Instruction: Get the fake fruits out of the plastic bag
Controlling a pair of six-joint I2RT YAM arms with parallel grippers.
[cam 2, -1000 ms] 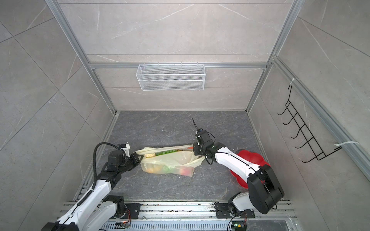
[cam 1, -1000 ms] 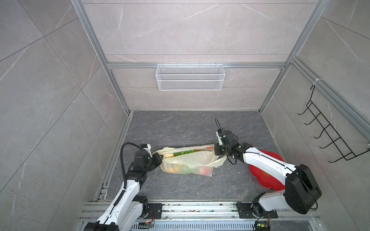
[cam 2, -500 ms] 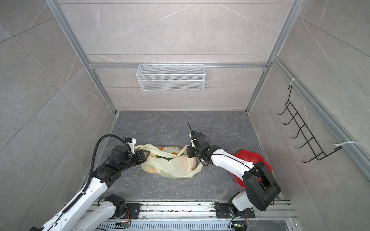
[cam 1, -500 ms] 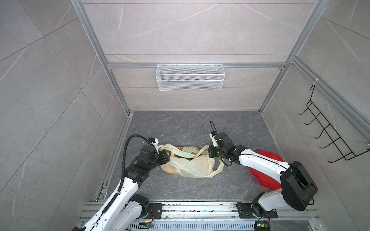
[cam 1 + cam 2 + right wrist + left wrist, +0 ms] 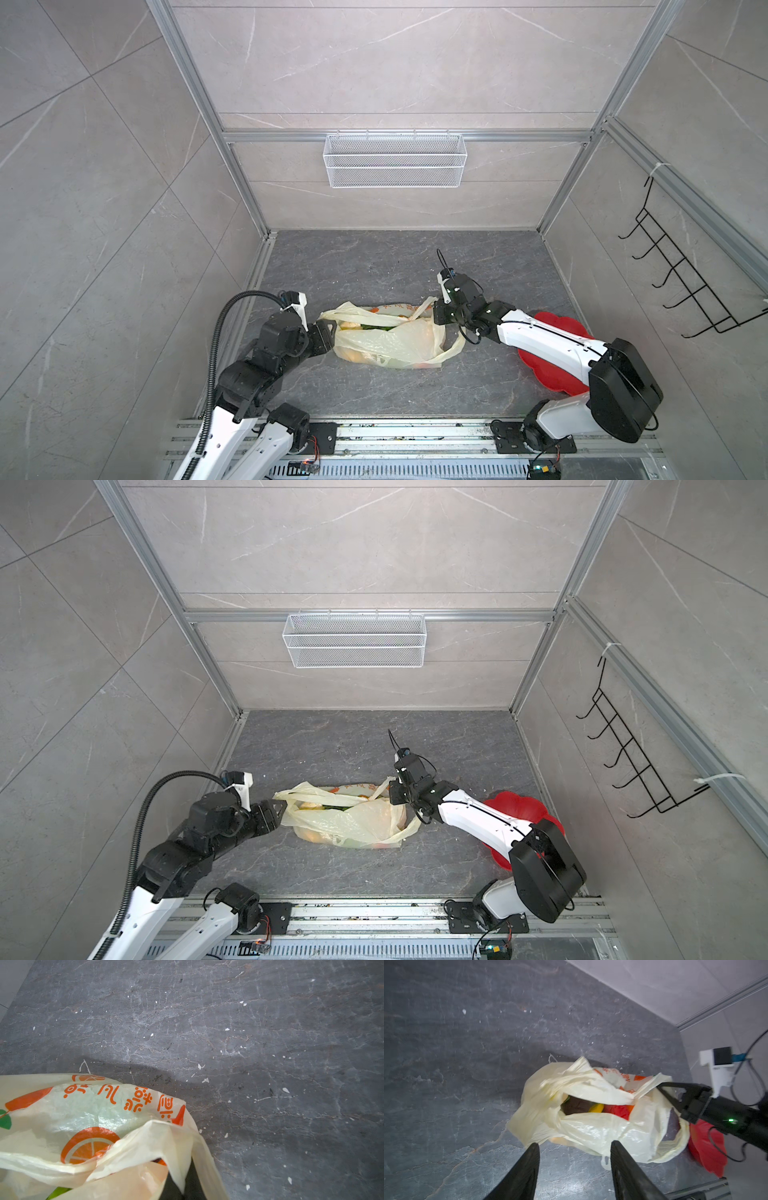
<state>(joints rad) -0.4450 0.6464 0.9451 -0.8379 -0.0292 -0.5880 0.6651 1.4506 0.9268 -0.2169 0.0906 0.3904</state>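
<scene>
Bag-opening seems the step. In both top views the crinkly translucent plastic bag lies on the tabletop toward its front edge, between left gripper and right gripper. Left wrist: left jaws parted, empty; right jaws pinch a handle; glossy fake fruits inside (reach in next). Right wrist: thin printed film.

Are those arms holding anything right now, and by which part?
The right end effector pinches the plastic bag by one handle; the left end effector holds nothing.
</scene>
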